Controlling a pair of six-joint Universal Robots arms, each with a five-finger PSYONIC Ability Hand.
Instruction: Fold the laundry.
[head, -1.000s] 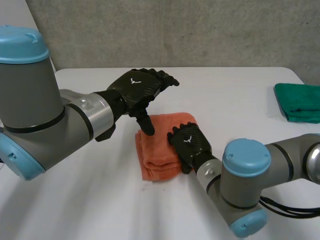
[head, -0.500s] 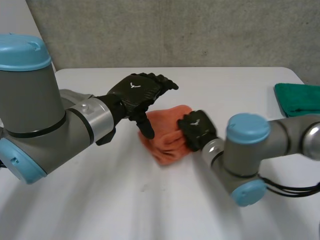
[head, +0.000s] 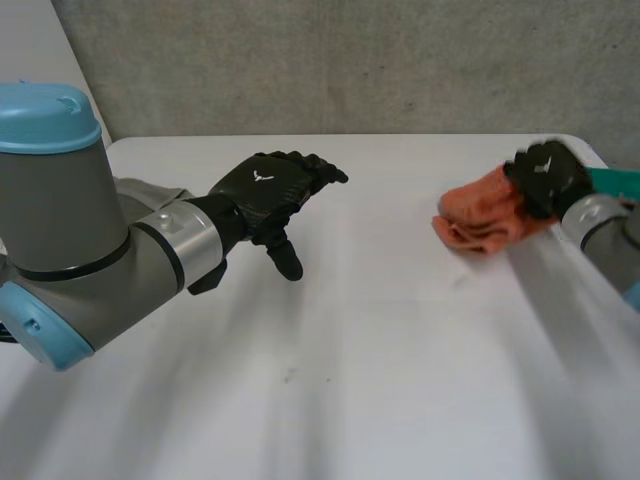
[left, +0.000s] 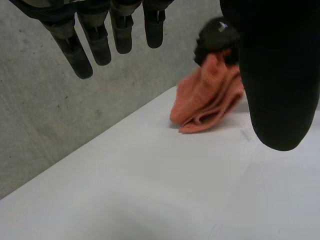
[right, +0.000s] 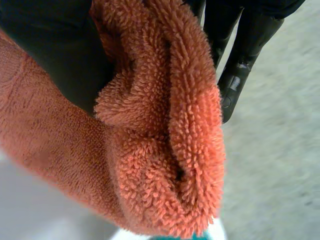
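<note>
My right hand (head: 547, 175) is shut on the folded orange towel (head: 482, 214), carrying it just above the table at the far right. In the right wrist view the orange towel (right: 150, 140) is bunched between the thumb (right: 55, 45) and the fingers (right: 240, 55). My left hand (head: 270, 190) hovers open over the table's middle left, fingers straight and holding nothing. From the left wrist view the orange towel (left: 207, 97) hangs beyond my left hand's fingers (left: 100, 35), with the right hand (left: 216, 37) on top of it.
A folded green towel (head: 612, 183) lies at the table's far right edge, just behind the right hand. A grey concrete wall (head: 350, 60) runs along the back of the white table (head: 360, 350).
The right hand closed on the orange towel, lifted it off the table's middle and swept it to the far right. The left hand drifted slightly down and left, still open.
</note>
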